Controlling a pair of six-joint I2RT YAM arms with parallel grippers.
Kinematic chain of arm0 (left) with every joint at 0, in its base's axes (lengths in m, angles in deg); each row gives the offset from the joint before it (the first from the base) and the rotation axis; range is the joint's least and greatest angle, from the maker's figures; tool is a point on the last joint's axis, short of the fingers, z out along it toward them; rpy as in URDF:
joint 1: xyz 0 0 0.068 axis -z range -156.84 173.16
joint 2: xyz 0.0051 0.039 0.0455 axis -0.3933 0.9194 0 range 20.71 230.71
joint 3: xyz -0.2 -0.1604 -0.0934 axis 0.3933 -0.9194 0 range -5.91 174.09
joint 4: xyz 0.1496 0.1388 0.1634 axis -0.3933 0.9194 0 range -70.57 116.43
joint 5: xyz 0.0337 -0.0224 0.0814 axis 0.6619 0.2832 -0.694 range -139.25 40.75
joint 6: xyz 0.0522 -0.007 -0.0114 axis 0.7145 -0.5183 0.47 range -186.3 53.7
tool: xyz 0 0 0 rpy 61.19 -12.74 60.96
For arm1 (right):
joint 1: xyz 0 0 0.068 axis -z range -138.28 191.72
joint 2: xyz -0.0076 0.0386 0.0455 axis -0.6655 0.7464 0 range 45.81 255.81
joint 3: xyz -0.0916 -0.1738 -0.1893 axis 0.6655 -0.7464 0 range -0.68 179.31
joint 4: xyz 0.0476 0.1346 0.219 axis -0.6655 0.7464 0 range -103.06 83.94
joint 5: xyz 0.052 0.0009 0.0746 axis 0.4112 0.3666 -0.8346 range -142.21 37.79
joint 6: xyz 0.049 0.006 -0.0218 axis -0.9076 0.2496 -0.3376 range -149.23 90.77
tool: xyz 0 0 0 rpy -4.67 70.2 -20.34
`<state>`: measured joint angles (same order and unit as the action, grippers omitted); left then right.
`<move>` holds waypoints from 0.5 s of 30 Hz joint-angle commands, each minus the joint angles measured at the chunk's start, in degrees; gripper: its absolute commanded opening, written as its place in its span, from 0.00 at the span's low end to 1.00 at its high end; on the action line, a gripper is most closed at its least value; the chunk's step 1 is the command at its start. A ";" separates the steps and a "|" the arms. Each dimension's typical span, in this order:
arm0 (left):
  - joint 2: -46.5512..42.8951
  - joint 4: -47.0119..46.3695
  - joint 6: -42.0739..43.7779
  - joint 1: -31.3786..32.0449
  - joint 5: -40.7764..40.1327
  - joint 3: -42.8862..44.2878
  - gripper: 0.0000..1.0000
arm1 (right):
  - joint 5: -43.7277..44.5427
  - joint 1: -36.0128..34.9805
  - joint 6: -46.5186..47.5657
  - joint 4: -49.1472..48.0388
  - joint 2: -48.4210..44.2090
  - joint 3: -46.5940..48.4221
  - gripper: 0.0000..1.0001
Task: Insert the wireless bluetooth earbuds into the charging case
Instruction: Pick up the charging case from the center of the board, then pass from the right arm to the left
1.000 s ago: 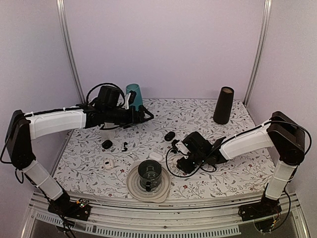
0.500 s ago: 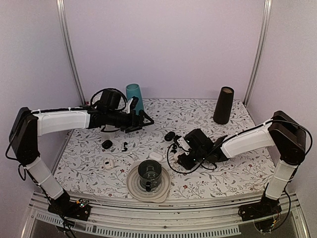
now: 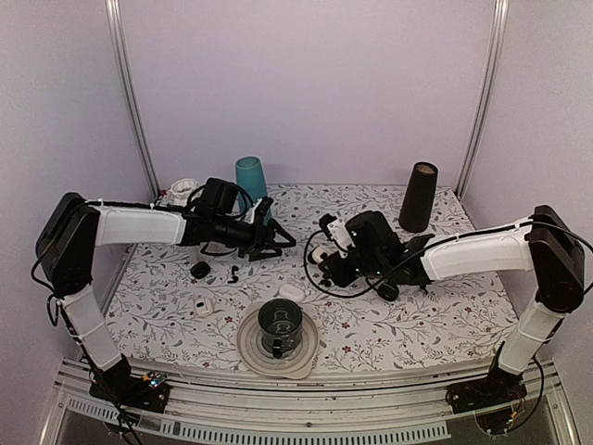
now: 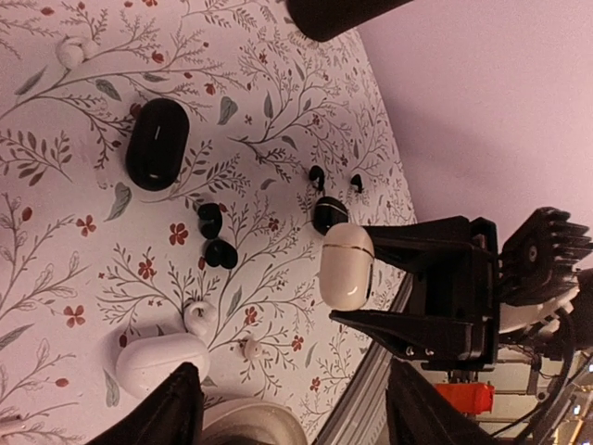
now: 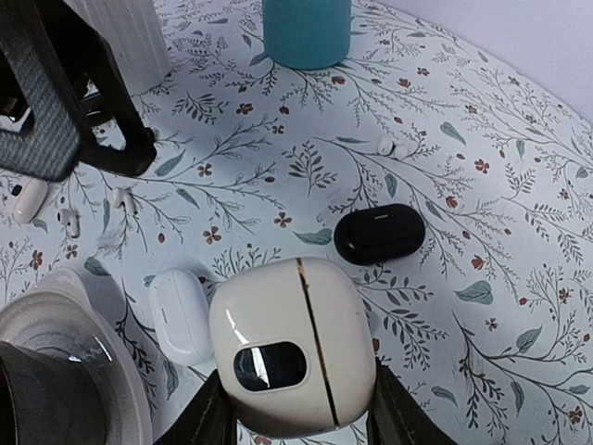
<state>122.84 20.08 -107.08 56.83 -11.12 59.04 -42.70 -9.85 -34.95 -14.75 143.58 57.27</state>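
Observation:
Two tiny glossy black earbuds (image 4: 215, 236) lie together on the floral table in the left wrist view, below a black pebble case (image 4: 157, 144). That black case (image 5: 380, 234) also lies just beyond my right gripper. My right gripper (image 5: 296, 408) (image 3: 324, 252) is shut on a closed cream charging case (image 5: 292, 357) (image 4: 346, 266) and holds it above the table's middle. My left gripper (image 4: 296, 408) (image 3: 278, 239) is open and empty, facing the cream case from the left. Another small black earbud (image 3: 233, 273) lies in front of the left arm.
A white case (image 5: 181, 315) (image 3: 291, 292) lies beside a plate (image 3: 250, 350) bearing a dark cup. White earbuds (image 4: 199, 317) lie nearby. A teal cup (image 3: 250, 176) stands back left and a black cone cup (image 3: 419, 197) back right. More small black pieces (image 4: 329, 215) lie further right.
My right gripper has moved back and left, up off the table, with the cream case. My left gripper has moved right and forward towards it.

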 commanded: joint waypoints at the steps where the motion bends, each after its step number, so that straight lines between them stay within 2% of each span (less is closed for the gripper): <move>1: 1.41 -3.46 -1.54 1.31 3.27 2.55 0.66 | -0.18 0.37 1.08 -2.02 -1.89 3.32 0.35; 15: 4.65 -7.54 -5.11 3.36 5.05 5.12 0.60 | -2.19 0.37 2.55 -2.36 -2.41 5.76 0.36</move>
<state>126.18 15.20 -110.81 59.11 -7.53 62.31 -43.99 -9.85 -33.00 -15.74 143.58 61.29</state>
